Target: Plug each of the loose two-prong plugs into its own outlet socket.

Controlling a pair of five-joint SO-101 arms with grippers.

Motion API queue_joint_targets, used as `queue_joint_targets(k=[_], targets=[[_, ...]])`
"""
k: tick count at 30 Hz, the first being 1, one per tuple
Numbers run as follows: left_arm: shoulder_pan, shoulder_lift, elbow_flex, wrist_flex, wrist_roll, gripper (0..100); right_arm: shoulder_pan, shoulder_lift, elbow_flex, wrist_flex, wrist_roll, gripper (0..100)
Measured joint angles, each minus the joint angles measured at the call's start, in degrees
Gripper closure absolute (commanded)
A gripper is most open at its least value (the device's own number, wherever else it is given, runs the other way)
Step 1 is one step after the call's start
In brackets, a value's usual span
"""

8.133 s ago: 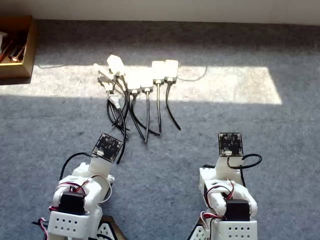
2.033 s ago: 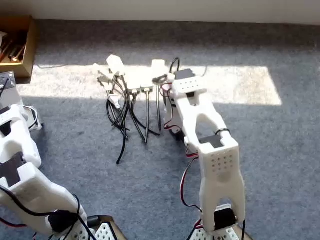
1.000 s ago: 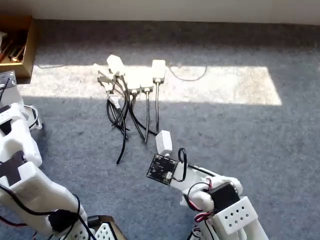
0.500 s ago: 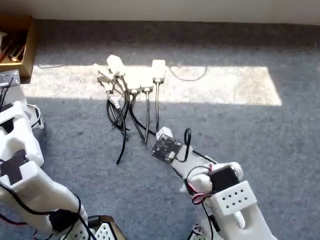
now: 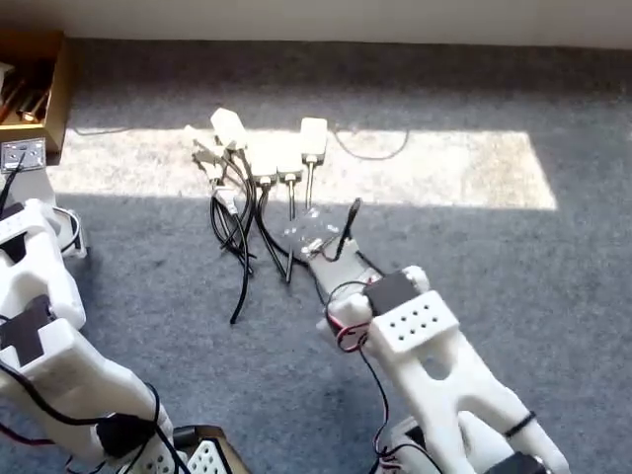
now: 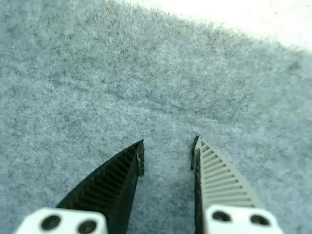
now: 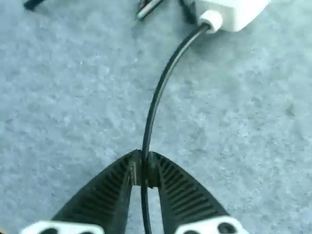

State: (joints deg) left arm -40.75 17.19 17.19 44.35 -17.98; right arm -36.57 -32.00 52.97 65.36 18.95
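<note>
A row of white plugs and sockets (image 5: 267, 153) with black cables lies in the sunlit strip of grey carpet. One white plug (image 5: 313, 136) is at its right end. My right gripper (image 7: 144, 168) is shut on the thin black cable (image 7: 156, 105) of a white plug (image 7: 229, 12), which sits just beyond the fingertips. From above, the right arm (image 5: 415, 331) stretches to the cable ends, with its gripper (image 5: 309, 237) blurred. My left gripper (image 6: 168, 156) is open over bare carpet with nothing between its fingers. The left arm (image 5: 35, 286) stands at the far left.
A wooden box (image 5: 35, 94) stands at the back left corner. Loose black cable ends (image 5: 242, 262) trail toward the arms from the row. Open carpet lies to the right of the sunlit strip (image 5: 464, 168).
The right arm took the rightmost plug out of the row, drew it back toward its base, then swung up toward the cable ends. The left arm moved out to the far left.
</note>
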Motion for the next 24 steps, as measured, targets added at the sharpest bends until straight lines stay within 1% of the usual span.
queue_joint_targets(k=[3,5,7,11,16,19,22,24], targets=[[-0.09,0.0,0.0,0.0,-0.26,81,-11.08,3.69,4.04,-2.81,3.34,99.2],[-0.26,0.0,0.0,0.0,-0.44,81,-18.2,3.96,4.4,-3.16,3.96,99.2],[-0.35,0.0,-0.09,0.0,-2.29,81,-22.33,3.69,4.22,-2.02,4.48,99.2],[-1.49,0.0,-0.09,0.0,-4.57,81,-23.65,-2.81,1.76,4.4,4.57,99.2],[-2.11,0.0,-0.09,-0.09,-4.92,81,-23.56,-16.79,-4.75,18.37,4.57,99.2],[-2.11,0.0,-0.09,-0.09,-4.92,81,-19.69,-23.38,-6.77,26.29,4.57,99.2],[-2.11,0.0,-0.09,-0.09,-4.92,81,-15.82,-26.9,-5.89,28.31,4.57,99.2],[-2.11,0.0,-0.09,-0.09,-4.92,81,-15.3,-27.43,-3.6,28.31,4.75,98.8]])
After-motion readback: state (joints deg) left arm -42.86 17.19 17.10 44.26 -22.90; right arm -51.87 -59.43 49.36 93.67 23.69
